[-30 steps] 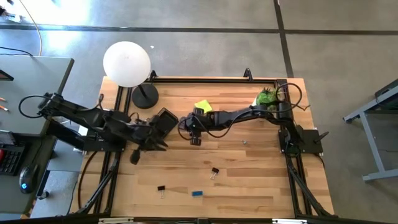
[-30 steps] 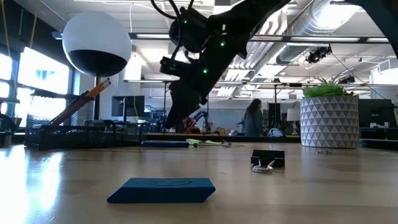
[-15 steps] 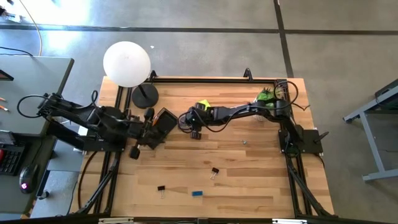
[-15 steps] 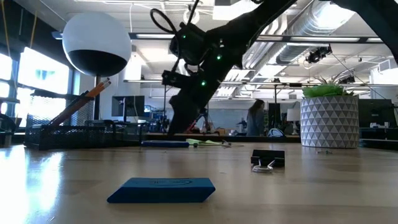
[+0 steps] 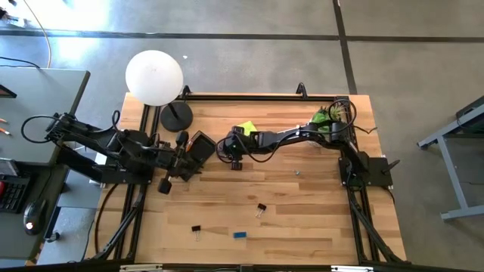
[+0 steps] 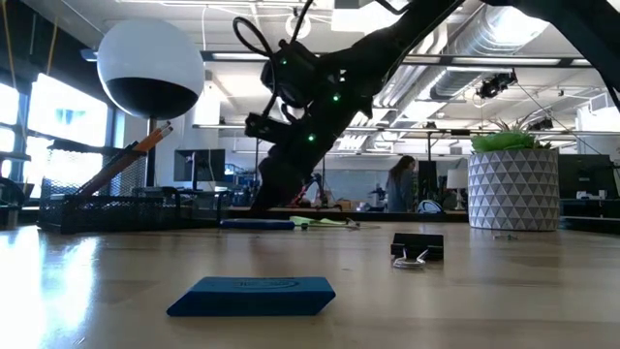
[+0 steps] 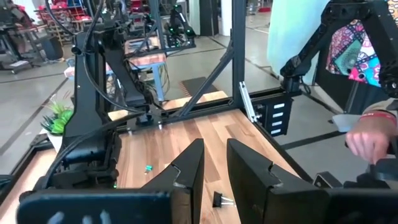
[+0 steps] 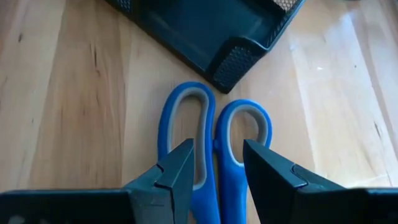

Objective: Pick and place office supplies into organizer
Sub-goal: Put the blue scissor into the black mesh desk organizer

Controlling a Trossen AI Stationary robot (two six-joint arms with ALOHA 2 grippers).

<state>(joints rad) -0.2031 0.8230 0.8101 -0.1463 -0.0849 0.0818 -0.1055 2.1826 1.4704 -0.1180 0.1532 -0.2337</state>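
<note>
From above we see the right gripper (image 5: 234, 155) reached far across the table (image 5: 302, 219) toward the organizer (image 5: 200, 145), with the yellow sticky-note pad (image 5: 246, 129) just behind its arm. What that view hides, the right wrist view gives us: the blue-handled scissors (image 8: 214, 149) lie flat on the wood, their two handle loops close to the organizer's (image 8: 211, 31) mesh corner, and the right fingers (image 8: 177, 171) stand apart, one over the outer side of each loop, not clamped on them. Whether they touch the scissors we cannot tell.

The left gripper (image 5: 179, 155) hangs beside the organizer on the left side of the table. Its wrist view shows us its fingers (image 7: 189, 171) apart by a narrow gap with nothing between them, and beyond them a binder clip (image 7: 219, 200) on the wood.

The low view gives us what lies nearest the front edge: the small blue eraser (image 6: 252, 295) flat on the table, and a black binder clip (image 6: 418, 248) farther back. It also shows orange pencils (image 6: 131, 160) leaning up out of the organizer (image 6: 116, 210), under the white globe lamp (image 6: 150, 66), and the potted plant (image 6: 513, 179) to the right. The high view adds a second clip (image 5: 196, 229) near the eraser (image 5: 240, 235)
</note>
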